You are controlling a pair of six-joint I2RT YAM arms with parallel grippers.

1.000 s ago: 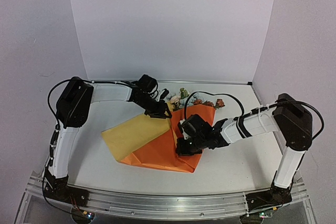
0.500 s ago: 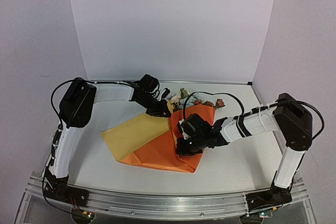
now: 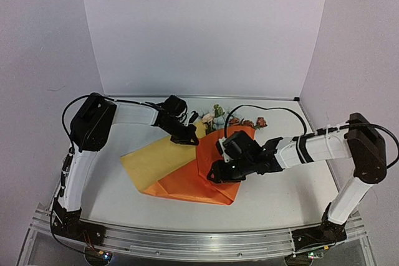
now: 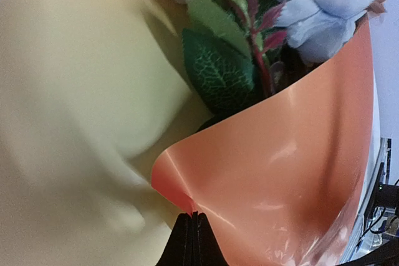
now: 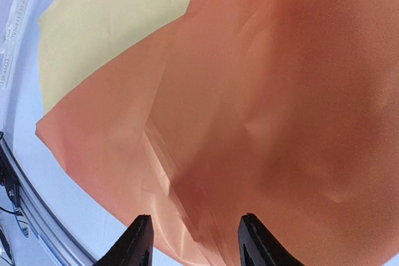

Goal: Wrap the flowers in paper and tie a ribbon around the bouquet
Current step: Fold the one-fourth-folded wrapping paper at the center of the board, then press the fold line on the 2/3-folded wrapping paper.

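The paper (image 3: 187,182) lies mid-table, folded, orange face up with a yellow flap (image 3: 149,159) at its left. The flowers (image 3: 216,116) poke out at its far end; pale blue and pink blooms and green leaves (image 4: 218,70) show in the left wrist view. My left gripper (image 3: 187,137) is shut on a curled orange edge of the paper (image 4: 280,172), just beside the flower stems. My right gripper (image 3: 216,175) hovers open over the orange paper (image 5: 280,91), its fingertips (image 5: 140,232) apart with nothing between them. The ribbon is out of view.
White backdrop panels (image 3: 206,29) close in the back and sides of the table. A metal rail (image 3: 187,241) runs along the near edge, where both arm bases stand. A black cable (image 3: 262,110) loops over the right arm near the flowers.
The left gripper has shut on the paper's orange edge. My right gripper has opened and let go of the paper, and the right arm has shifted a little to the right.
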